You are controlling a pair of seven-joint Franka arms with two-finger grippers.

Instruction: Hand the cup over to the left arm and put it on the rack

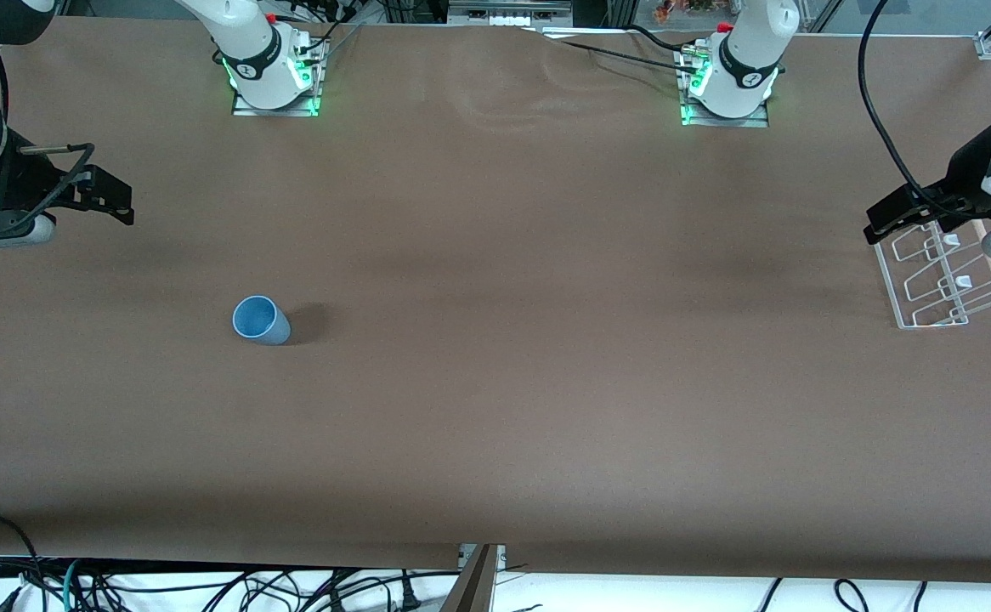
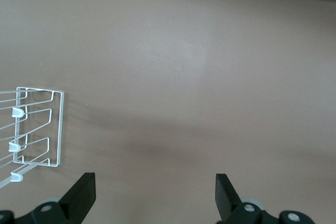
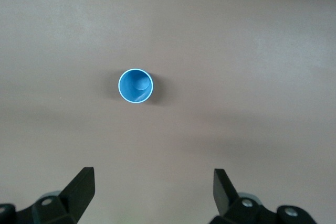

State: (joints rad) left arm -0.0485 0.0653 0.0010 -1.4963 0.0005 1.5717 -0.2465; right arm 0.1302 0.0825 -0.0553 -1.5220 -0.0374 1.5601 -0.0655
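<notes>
The blue cup [image 1: 261, 320] stands upright on the brown table [image 1: 495, 382], toward the right arm's end, with nothing touching it. The right gripper [image 1: 109, 200] hangs in the air with its fingers spread wide and empty. The left gripper [image 1: 886, 223] hangs beside the rack [image 1: 929, 289], fingers wide apart too.

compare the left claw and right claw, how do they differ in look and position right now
The left claw has a white hand body and hangs beside the rack; the right claw is black and silver with a blue light and hangs over bare table, the cup standing untouched nearer the front camera. Both are open and empty.
</notes>
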